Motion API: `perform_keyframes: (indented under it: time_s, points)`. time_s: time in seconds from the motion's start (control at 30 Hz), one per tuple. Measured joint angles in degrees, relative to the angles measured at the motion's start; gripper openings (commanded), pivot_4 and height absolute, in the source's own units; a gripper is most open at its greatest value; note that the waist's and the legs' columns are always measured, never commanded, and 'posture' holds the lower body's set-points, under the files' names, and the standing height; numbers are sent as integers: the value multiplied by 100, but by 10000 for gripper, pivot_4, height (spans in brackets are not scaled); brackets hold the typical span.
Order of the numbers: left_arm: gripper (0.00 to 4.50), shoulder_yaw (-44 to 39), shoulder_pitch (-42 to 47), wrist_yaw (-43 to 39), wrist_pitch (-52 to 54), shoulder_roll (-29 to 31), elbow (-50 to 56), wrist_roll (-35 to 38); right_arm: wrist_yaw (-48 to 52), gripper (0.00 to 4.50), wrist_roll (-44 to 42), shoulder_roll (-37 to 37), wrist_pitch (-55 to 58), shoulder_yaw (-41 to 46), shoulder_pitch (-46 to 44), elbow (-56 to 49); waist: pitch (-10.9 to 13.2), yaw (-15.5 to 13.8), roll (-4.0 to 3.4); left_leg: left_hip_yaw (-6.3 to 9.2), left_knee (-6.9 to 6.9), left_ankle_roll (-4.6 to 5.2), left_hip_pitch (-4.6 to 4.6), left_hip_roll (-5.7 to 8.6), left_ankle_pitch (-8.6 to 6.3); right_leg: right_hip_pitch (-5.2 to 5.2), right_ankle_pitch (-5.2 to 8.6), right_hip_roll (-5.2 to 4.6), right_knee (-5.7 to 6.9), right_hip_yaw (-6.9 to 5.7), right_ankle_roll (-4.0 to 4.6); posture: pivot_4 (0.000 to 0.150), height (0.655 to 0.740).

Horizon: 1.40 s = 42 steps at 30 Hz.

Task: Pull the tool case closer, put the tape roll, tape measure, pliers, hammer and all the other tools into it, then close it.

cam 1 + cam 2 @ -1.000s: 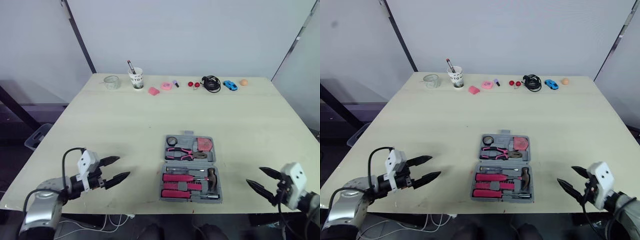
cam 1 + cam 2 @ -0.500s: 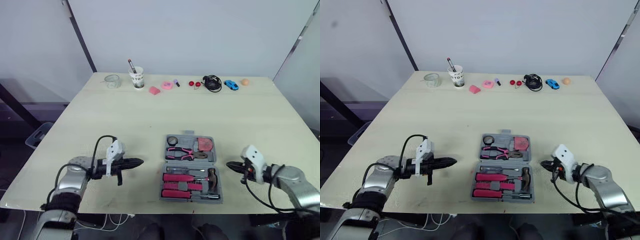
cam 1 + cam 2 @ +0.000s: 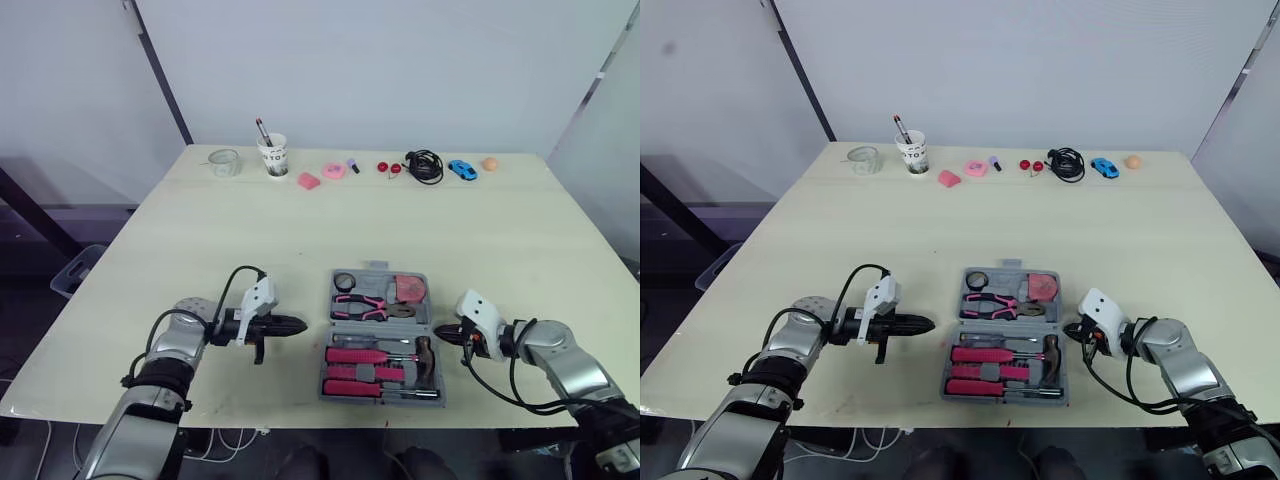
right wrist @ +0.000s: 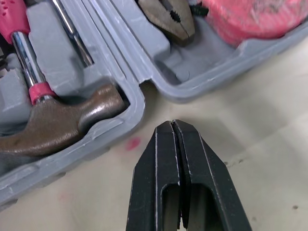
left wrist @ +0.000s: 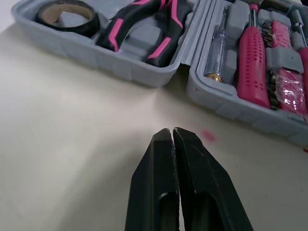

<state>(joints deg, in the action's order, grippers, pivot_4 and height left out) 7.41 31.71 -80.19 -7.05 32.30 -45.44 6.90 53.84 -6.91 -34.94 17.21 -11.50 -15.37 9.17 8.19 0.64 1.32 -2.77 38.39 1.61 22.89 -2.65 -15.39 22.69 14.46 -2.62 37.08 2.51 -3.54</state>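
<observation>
**Case packed, lid not yet folded**

The left gripper (image 3: 298, 324), fingers clenched on nothing, lies low over the table (image 3: 200, 230) at the tool case's 9 o'clock. Its tips are just short of the wall where the two halves meet.

The tool case (image 3: 378, 268) lies open and flat toward the table's 6 o'clock edge.
- **Far half:** the tape roll (image 3: 344, 281) is at 11 o'clock, the pliers (image 3: 362, 306) in the middle and the tape measure (image 3: 406, 289) at 1 o'clock.
- **Near half:** it holds the pink-handled screwdrivers (image 3: 352, 355), with the hammer (image 3: 424, 352) at 4 o'clock.

The right gripper (image 3: 442, 335), likewise pinched shut and empty, aims at the same seam from 3 o'clock, near but apart.

Packing looks finished (every named tool sits in a recess), so closing is probably the step in hand. One half must be lifted and swung over the other. Both tips would need to get under an edge evenly, or the case may skid or twist.

Counted: one case, one tape roll, one pair of pliers, one tape measure, one hammer and two thick pink handles. The slimmer drivers are too small to count.
</observation>
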Motion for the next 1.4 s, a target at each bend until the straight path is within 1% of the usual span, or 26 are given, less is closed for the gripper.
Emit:
perform_keyframes:
  time_s: [0.43,0.77,1.1,1.4]
  points:
    - [1340,203,543,213,-598,-418,-935,-467,-29,0,173,143,-16,-35,-7,0,-1,-4,0,2,2,0,-2,1,0,-1,0,1,5,-1,0,1500,7400]
    - [1340,208,729,278,-731,-749,-1212,-592,-32,0,243,180,-58,-35,-8,0,-2,-5,1,4,4,0,-3,2,0,-2,0,1,9,0,0,1500,7400]
    - [1340,209,740,195,-738,-864,-1193,-683,5,0,290,211,-100,-33,-8,0,-3,-8,0,5,4,0,-3,3,0,-2,0,1,9,0,-1,1500,7400]
    - [1340,216,464,-162,-451,-750,-674,-670,317,0,251,128,31,-46,82,-176,-3,4,0,5,3,0,-2,3,0,-1,2,1,7,0,-3,1500,7400]
